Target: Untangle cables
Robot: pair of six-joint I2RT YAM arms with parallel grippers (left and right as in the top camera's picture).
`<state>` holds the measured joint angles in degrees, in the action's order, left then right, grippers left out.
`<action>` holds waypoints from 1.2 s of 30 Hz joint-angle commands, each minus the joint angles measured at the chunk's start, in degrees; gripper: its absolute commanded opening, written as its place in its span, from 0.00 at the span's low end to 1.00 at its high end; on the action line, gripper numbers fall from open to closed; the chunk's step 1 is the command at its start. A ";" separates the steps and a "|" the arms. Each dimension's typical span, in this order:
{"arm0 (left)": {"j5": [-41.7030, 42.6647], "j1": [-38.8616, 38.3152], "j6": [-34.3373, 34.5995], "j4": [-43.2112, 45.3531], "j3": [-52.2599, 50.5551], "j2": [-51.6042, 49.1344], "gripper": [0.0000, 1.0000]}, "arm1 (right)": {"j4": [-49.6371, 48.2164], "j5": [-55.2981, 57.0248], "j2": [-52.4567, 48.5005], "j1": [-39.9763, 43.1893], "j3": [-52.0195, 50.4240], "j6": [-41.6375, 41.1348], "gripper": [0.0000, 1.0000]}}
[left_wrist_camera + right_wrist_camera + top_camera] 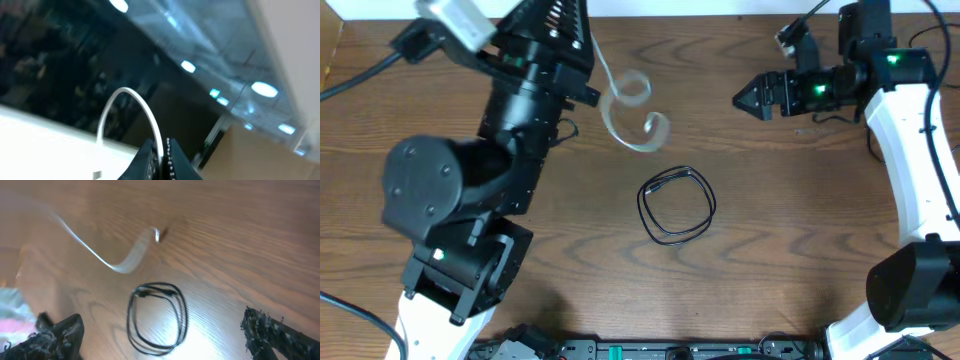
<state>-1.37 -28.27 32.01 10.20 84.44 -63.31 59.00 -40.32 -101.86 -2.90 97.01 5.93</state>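
Where the white cable (638, 118) is: pinched in the left tool (162, 152) and dangling from it in a loose curl, on the far-left side of the black cable (677, 206). It is blurred, so I cannot tell whether its plug end touches the wood.
Left tool: pressed together on the white cable, which arcs up out of the grip in a hoop. From that wrist you see ceiling lights (264, 89) and glass.
Black cable: lying flat on the desk (790, 250) in one tidy oval coil of a few turns, with small plug ends tucked along its far-left edge. It lies apart from the white cable and well apart from both tools.
Right tool (742, 98): spread wide and gripping nothing, it hovers off to the far right of the black cable with its tips pointing across toward the white cable. From its own wrist, the black cable sits on the wood between the two spread fingers.
Left arm (510, 130): a big black bulk raised high to the left of the black cable, hiding much of the desk on that side from above.
Right arm (910, 150): a white link standing well to the right of the black cable, with a green light glowing near its wrist.
Thick black wires (355, 72): far out to the left of the black cable, running off the edge of the desk.
Rail (650, 351): along the desk's near edge, on the near side of the black cable.
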 commanded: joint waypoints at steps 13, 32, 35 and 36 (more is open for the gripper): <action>0.92 0.28 6.16 -1.07 0.33 1.22 0.08 | -3.98 -35.78 -0.13 -6.64 -0.48 32.20 0.91; 6.88 0.17 15.19 0.00 0.33 -0.37 0.08 | -39.58 -26.84 -0.17 -24.59 -0.48 8.96 0.80; 6.97 0.17 16.96 -0.90 0.33 -0.96 0.07 | -43.08 -25.62 -0.15 -26.05 -0.48 4.81 0.73; 6.97 0.17 16.98 -0.94 0.33 -0.98 0.07 | -43.19 -23.65 -0.17 -26.32 -0.48 3.30 0.64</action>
<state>3.77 -28.27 47.18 9.23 84.44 -63.81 16.58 -68.27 -101.86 -28.05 96.49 18.26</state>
